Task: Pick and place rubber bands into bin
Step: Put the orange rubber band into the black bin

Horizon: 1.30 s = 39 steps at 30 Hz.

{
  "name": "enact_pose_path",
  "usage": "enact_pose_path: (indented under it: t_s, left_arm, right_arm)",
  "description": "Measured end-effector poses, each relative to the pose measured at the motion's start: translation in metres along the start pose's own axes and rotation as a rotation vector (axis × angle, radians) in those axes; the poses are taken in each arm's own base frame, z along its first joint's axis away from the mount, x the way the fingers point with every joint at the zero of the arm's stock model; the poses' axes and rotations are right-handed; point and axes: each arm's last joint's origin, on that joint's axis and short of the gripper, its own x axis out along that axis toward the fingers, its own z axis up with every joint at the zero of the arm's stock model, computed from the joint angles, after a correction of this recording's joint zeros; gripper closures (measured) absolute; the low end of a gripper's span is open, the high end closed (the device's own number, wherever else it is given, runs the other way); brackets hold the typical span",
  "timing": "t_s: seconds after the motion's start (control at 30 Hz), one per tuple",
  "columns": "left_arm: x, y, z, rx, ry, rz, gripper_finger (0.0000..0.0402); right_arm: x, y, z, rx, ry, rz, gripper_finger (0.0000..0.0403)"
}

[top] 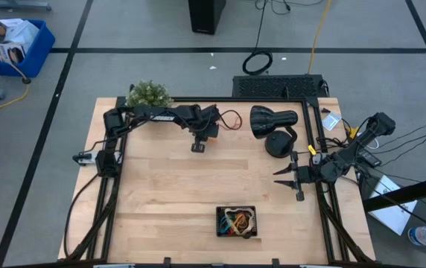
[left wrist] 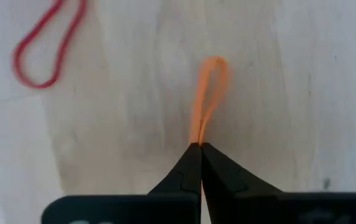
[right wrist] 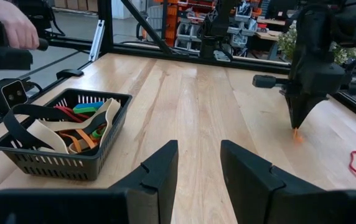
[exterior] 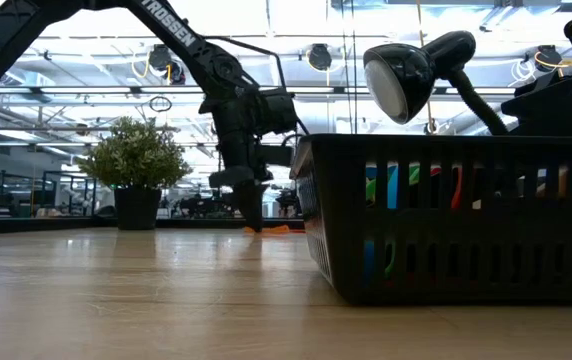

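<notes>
From above, the bin [top: 236, 222] sits near the front edge of the desk [top: 161, 193], already stuffed with a tangle of coloured rubber bands [top: 235, 221], so most of the job looks done; the left tool [top: 197, 147] is down at the far side, just beside a red band [top: 231, 119] lying loose on the wood, while the right tool [top: 287, 177] waits out by the right edge, near the black lamp [top: 271, 123]. Down at desk level, the bin's slotted wall fills the foreground with colour showing through, and beyond it the left arm drops steeply, wrist bent over, its tip right at the surface on a speck of orange. Over to the left wrist camera: fingers pinched together on an orange band [left wrist: 208, 93], the loop stretched out flat on the wood beyond the tips, the red one well apart from it. So at least two bands are left, by my reckoning. From the right wrist camera, that arm's own fingers [right wrist: 156, 171] stand apart, holding nothing, levelled across the desk, with the full bin to one side, the left arm opposite and a person's hand [right wrist: 13, 23] off beyond the edge.
</notes>
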Motion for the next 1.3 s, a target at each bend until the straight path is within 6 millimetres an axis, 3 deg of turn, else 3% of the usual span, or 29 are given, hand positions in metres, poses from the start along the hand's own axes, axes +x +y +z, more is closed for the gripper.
enact_pose_path:
  t_s: [0.3,0.67,0.9,1.3]
  left_arm:
    - [-0.060,-0.014,0.010,0.009,-0.068,0.077,0.0394]
    - [-0.140,-0.078,0.038,0.093,-0.356,0.012,0.0398]
    - [-0.152,-0.134,0.064,0.210,-0.517,-0.116,0.0398]
    - [-0.138,-0.216,0.095,0.339,-0.660,-0.224,0.0393]
  right_arm:
    - [0.000,0.000,0.000,0.000,0.000,0.000,0.0287]
    - [0.000,0.000,0.000,0.002,-0.003,0.000,0.0287]
    - [0.000,0.000,0.000,0.003,-0.001,0.003,0.0286]
    - [0.000,0.000,0.000,0.008,0.000,0.003,0.0287]
